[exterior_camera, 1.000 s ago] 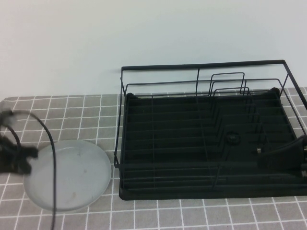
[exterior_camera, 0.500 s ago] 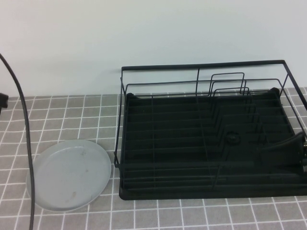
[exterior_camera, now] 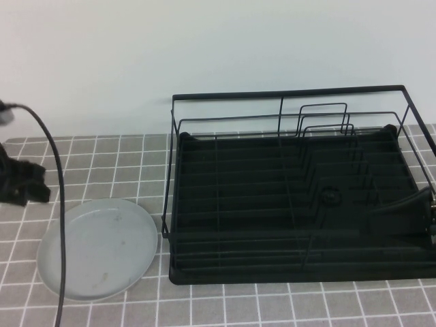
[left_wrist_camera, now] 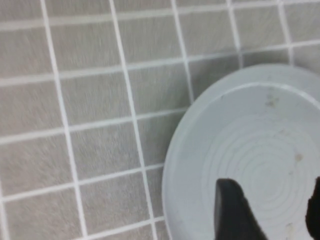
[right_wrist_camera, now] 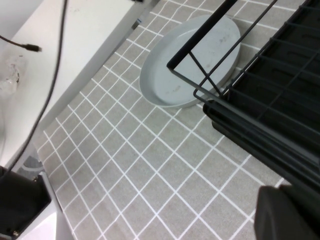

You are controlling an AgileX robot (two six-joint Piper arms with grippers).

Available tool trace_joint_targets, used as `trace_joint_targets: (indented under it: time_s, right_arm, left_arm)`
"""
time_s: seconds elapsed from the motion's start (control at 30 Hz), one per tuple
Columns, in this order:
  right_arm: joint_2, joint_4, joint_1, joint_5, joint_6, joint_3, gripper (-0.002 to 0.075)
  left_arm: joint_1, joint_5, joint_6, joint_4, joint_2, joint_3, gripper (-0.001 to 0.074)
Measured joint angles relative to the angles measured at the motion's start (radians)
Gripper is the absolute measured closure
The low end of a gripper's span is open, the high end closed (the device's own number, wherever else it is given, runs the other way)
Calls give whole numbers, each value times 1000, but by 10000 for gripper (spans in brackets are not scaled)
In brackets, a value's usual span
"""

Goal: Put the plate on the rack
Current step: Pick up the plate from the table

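Note:
The pale grey-blue plate (exterior_camera: 102, 248) lies flat on the tiled table, left of the black wire rack (exterior_camera: 293, 197). My left gripper (exterior_camera: 24, 185) hovers at the far left, just beyond the plate's far-left rim. In the left wrist view it (left_wrist_camera: 272, 212) is open and empty, with the plate (left_wrist_camera: 250, 135) below its two dark fingers (left_wrist_camera: 232, 212). My right gripper (exterior_camera: 409, 218) is raised at the rack's right end. In the right wrist view it (right_wrist_camera: 287, 215) is a dark mass beside the rack (right_wrist_camera: 270, 100), with the plate (right_wrist_camera: 192, 60) far off.
A black cable (exterior_camera: 60, 231) hangs from the left arm across the plate's left side. A white wall (exterior_camera: 204, 48) stands behind the table. Grey tiles (exterior_camera: 225, 300) run in front of the rack and plate. The rack's upright divider loops (exterior_camera: 323, 126) stand at its back right.
My left arm lifted off the plate's left edge, swung almost out of view, and now shows higher at the far left. The plate and right gripper stay put.

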Motion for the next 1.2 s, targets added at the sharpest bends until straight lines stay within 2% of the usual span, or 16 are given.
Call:
trace_joint_targets:
  time_s: [0.17,0.6,1.2]
  right_arm:
    - [0,0,0,0,0,0,729]
    - [0,0,0,9,0,0,729]
    - [0,0,0,17,-15,0,729]
  left_arm:
    - [0,15,-8,46,77,0,489]
    - [0,8,-17,52,215,0,492]
    - [0,21,25,-88,188,-27,491]
